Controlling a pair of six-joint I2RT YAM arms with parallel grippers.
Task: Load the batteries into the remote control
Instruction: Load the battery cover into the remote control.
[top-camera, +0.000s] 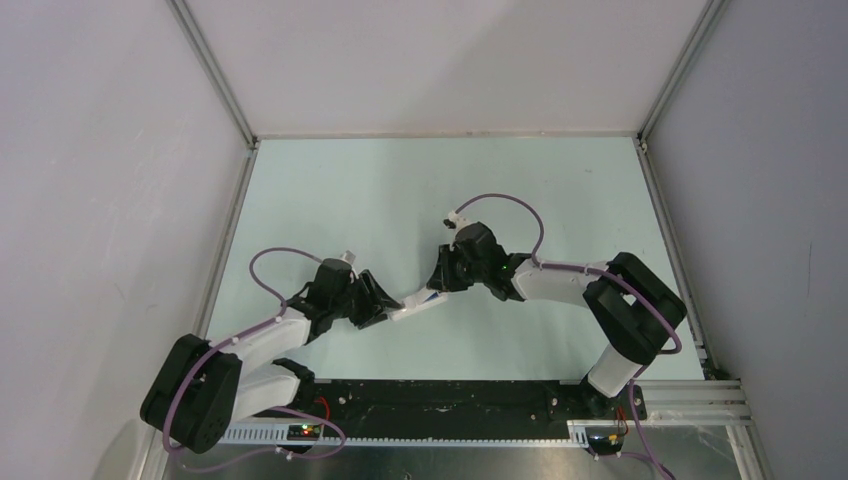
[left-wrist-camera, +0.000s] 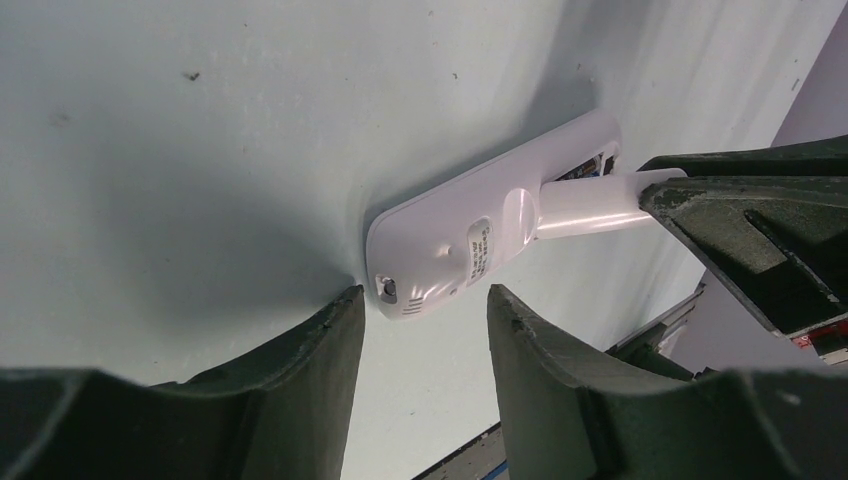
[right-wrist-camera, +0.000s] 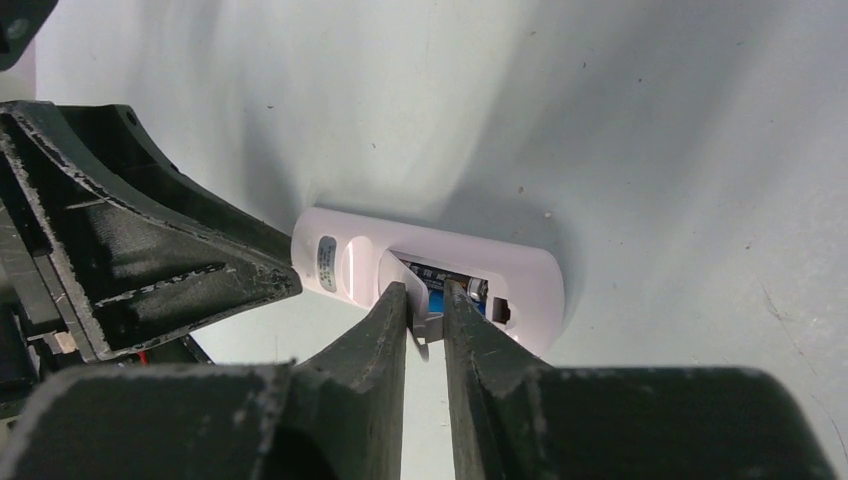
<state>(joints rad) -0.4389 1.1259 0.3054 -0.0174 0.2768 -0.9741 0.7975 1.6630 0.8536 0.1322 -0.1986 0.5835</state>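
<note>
Battery (right-wrist-camera: 437, 297) in both wrist views

Remote (left-wrist-camera: 450, 245) laid back-up on desk (left-wrist-camera: 200, 150); cover (left-wrist-camera: 590, 207) seen partly off, its end met by right fingers (left-wrist-camera: 740, 240); left fingers (left-wrist-camera: 290, 400) spread, nothing gripped.

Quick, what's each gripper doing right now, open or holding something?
Left gripper: open, jaws apart at the end of the remote, not gripping it.
Right gripper: closed on the battery cover.
</note>
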